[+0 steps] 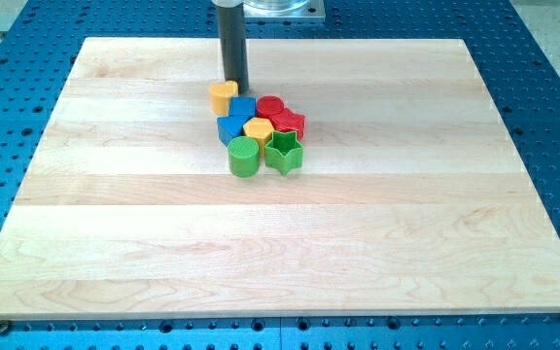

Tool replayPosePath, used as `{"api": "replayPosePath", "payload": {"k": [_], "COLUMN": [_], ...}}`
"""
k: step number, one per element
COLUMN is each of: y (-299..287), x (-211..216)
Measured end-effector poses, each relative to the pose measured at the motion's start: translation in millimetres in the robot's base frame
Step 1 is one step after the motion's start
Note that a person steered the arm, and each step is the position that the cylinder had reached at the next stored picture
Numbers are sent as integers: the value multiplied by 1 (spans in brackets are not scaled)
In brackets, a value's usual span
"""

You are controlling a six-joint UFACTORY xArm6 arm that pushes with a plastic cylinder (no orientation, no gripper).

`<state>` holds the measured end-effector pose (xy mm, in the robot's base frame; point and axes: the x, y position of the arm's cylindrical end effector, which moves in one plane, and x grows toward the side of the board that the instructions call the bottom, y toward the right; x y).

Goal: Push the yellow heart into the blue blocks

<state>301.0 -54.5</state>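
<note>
The yellow heart (224,95) lies at the upper left of a tight cluster of blocks near the view's top centre. It touches a blue block (242,107) just to its lower right. A second blue block (231,128) sits below that one. My tip (234,81) stands right at the heart's upper right edge, touching or nearly touching it. The rod rises straight up from there to the view's top.
The cluster also holds a yellow hexagon (259,128), a red cylinder (269,106), a red star (288,122), a green cylinder (244,156) and a green star (284,151). All sit on the wooden board (280,243), which lies on a blue perforated table.
</note>
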Motion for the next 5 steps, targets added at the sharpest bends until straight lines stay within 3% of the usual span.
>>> {"api": "replayPosePath", "payload": {"k": [5], "y": [-50], "x": [60]}}
